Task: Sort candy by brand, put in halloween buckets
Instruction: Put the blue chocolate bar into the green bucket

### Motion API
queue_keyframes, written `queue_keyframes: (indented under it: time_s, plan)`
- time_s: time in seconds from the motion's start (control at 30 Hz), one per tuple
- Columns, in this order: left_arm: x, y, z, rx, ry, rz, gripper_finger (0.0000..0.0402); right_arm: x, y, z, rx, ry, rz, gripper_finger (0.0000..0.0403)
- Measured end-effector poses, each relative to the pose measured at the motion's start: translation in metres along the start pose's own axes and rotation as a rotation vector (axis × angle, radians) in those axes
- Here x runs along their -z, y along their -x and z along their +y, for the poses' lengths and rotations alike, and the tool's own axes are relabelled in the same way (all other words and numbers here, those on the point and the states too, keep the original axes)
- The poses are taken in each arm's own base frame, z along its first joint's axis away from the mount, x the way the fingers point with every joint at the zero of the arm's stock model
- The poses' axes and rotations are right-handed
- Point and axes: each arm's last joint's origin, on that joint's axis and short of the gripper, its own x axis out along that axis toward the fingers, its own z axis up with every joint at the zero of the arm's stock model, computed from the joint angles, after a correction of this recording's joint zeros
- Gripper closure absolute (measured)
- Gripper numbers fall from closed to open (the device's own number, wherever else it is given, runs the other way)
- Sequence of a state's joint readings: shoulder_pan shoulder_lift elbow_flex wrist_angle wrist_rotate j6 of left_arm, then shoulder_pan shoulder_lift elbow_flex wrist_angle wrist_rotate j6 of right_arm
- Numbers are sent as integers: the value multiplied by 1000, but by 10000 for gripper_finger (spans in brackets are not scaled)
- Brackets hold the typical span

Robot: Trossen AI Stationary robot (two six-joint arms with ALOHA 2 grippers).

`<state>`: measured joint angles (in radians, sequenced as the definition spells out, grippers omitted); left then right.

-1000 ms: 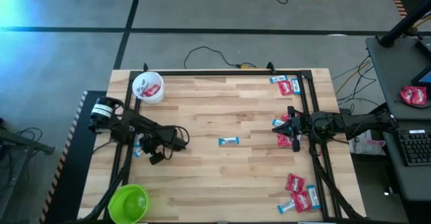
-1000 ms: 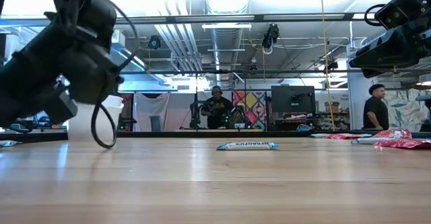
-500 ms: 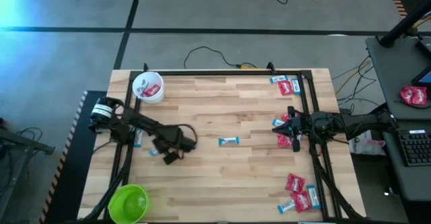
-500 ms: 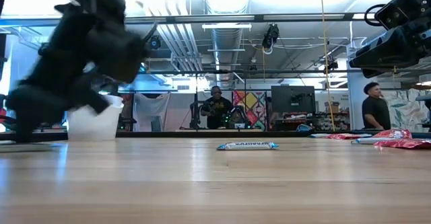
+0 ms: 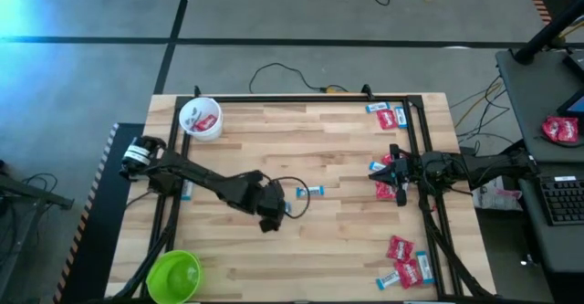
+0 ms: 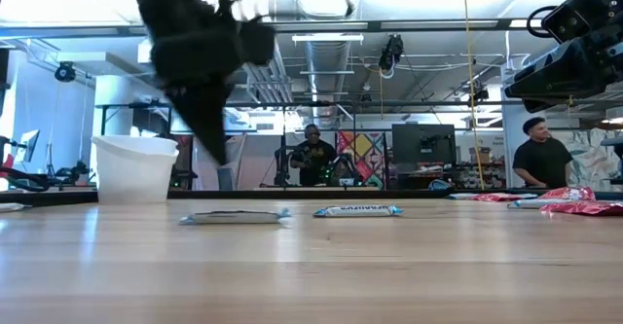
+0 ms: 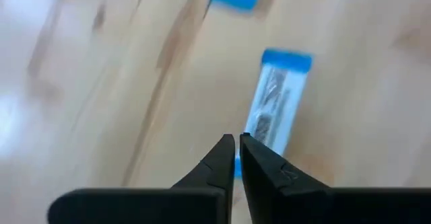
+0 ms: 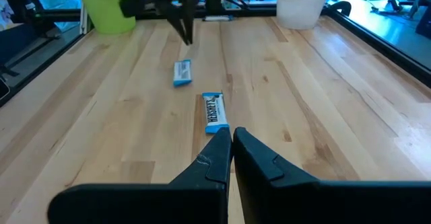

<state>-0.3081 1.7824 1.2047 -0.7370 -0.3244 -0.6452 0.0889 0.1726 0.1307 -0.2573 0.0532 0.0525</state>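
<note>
High view: my left end effector (image 5: 276,211) hangs mid-surface (image 5: 347,240) beside a slim light-blue/white candy (image 5: 311,191); a 2nd blue candy (image 5: 288,208) lies just under its tip.
Left wrist view: fingers pressed together, empty.
High view again: right end effector (image 8: 231,138) also closed, at the right edge w/ red candies (image 5: 401,258).

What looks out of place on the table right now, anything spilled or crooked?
Nothing looks spilled or damaged. Two blue candies lie loose mid-table, near the left gripper, with its fingers shut. The white bucket and green bucket stand upright. More candy waits by the right gripper.
</note>
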Motion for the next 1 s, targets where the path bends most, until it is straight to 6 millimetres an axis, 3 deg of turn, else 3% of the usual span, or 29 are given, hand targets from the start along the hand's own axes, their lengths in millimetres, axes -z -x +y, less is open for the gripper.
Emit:
queue_keyframes:
  time_s: [0.13,0.3,0.63,0.8,1.0]
  plan:
    - [-3,1,-19,95,-32,-157,364,0,0,0,0,0,0,394]
    - [7,-17,-27,213,-33,-313,315,0,0,0,0,0,0,394]
    - [44,-52,-10,236,-160,-386,235,0,0,0,0,0,0,394]
    - [60,-64,3,212,-177,-444,224,0,0,0,0,0,0,394]
    - [67,-66,9,236,-168,-581,223,0,0,0,0,0,0,394]
